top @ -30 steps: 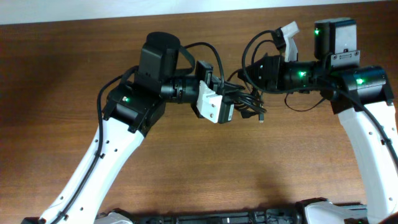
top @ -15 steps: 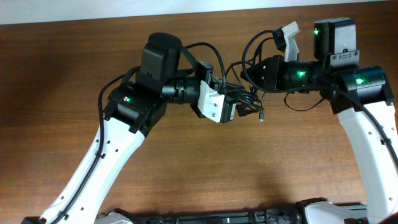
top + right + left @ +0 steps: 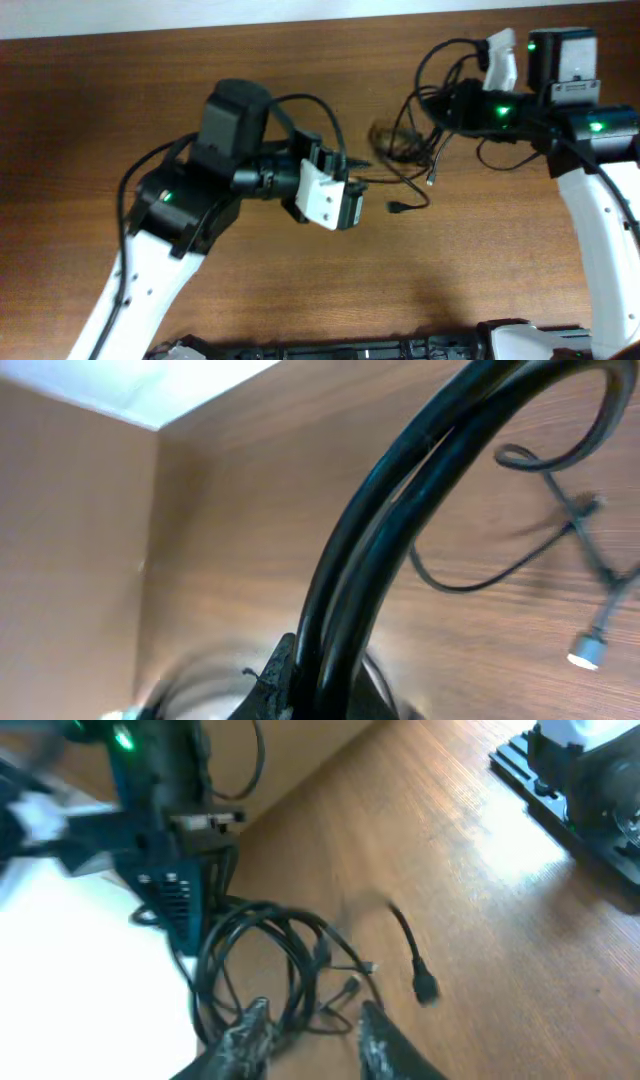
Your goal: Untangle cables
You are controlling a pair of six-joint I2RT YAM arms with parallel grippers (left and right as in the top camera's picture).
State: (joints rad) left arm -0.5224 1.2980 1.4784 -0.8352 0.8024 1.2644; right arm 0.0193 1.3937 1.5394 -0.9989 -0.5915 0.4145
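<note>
Right gripper clamps both cables, rising straight from its jaws. Left gripper sits half-open, cables looping just beyond its fingertips, plug lying ahead-right.

Look: I see thin black cables, several strands bunched into loose round loops, blurred in my overhead view.
Grip: two strands run side by side out from between the right tool's fingers, pinched there.
Coil: it spreads from the right tool toward the left tool, and its near loop hangs just beyond that tool's parted fingers.
Ends: a black plug trails just beside the left tool, clear of the coil. A silver-tipped connector hangs near the right tool.
</note>
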